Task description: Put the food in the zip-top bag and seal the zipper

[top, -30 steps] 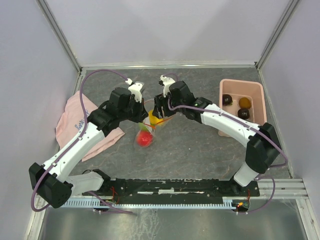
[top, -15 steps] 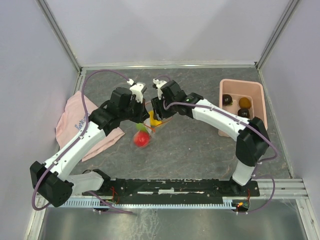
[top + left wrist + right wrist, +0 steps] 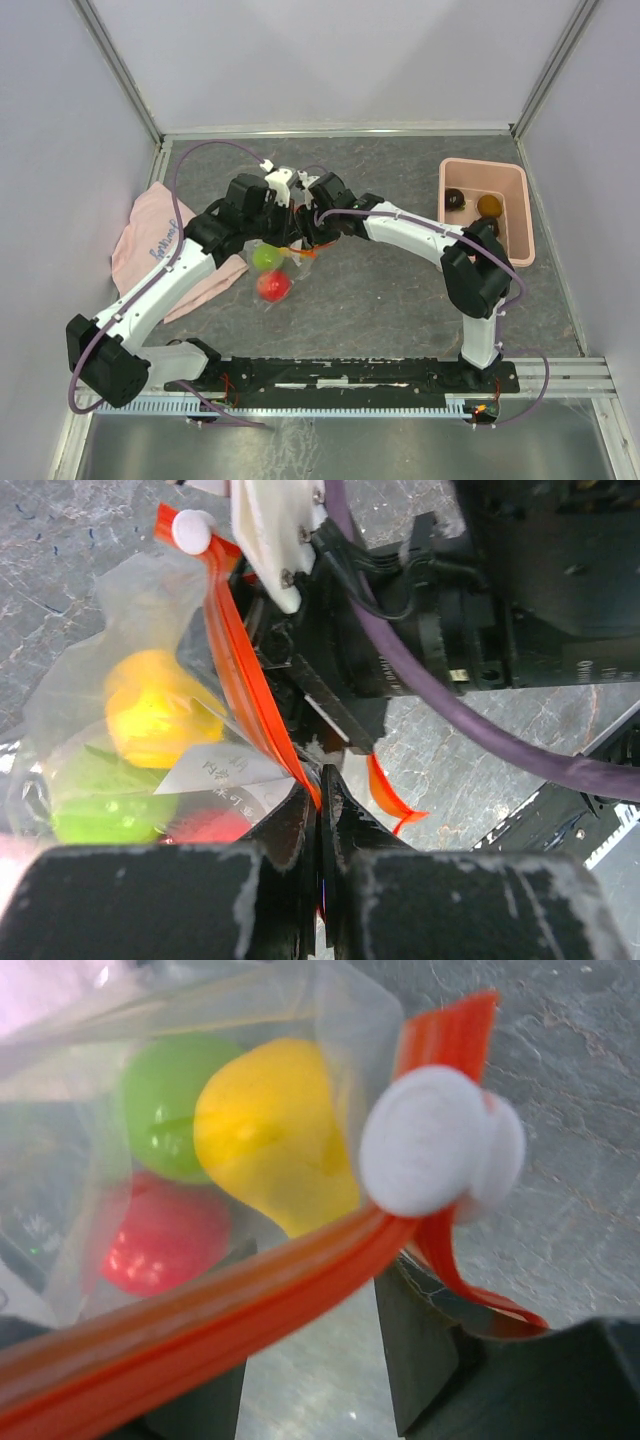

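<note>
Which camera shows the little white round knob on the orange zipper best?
The right wrist view: the small white round plastic knob is big and close on the red-orange zipper strip. The left wrist view shows it small near the top. In the top view it is too tiny to tell.
</note>
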{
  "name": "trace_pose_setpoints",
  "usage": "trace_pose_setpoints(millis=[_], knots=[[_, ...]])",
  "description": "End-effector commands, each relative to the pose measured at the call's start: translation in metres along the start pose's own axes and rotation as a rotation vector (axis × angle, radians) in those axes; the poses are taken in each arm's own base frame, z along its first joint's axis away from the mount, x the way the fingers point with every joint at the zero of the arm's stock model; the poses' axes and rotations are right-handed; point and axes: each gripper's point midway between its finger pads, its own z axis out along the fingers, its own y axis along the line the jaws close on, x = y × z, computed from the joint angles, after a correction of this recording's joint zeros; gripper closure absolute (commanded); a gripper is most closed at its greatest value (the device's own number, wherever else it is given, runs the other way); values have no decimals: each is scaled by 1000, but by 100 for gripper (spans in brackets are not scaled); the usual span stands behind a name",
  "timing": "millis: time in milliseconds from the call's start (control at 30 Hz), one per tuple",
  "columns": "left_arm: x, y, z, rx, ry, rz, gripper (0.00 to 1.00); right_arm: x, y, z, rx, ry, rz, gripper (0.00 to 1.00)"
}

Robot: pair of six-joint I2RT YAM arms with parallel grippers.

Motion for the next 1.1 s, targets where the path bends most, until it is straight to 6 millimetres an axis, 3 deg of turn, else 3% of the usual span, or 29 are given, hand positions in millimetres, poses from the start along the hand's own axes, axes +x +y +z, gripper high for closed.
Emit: trace_pose_setpoints(millis=[0, 100, 233, 600, 733, 867, 1067], knots=[[-11, -13, 0, 74, -33, 41, 97, -32, 18, 10, -96, -181, 69, 44], [-11, -12, 0, 66, -34, 41, 97, -46, 18, 7, -104, -258, 93, 45], [-15, -1, -4, -5, -57, 38, 97, -61, 20, -23, -94, -308, 49, 40], [-27, 25, -17, -155, -120, 23, 97, -46, 1, -128, 4, -256, -86, 31], [-27, 27, -18, -159, -120, 22, 97, -36, -40, -171, 177, -263, -60, 27], [-28, 27, -19, -157, -122, 26, 97, -20, -101, -208, 360, -254, 49, 24], [-32, 30, -25, -164, -141, 36, 97, 6, -181, -236, 565, -232, 187, 20]])
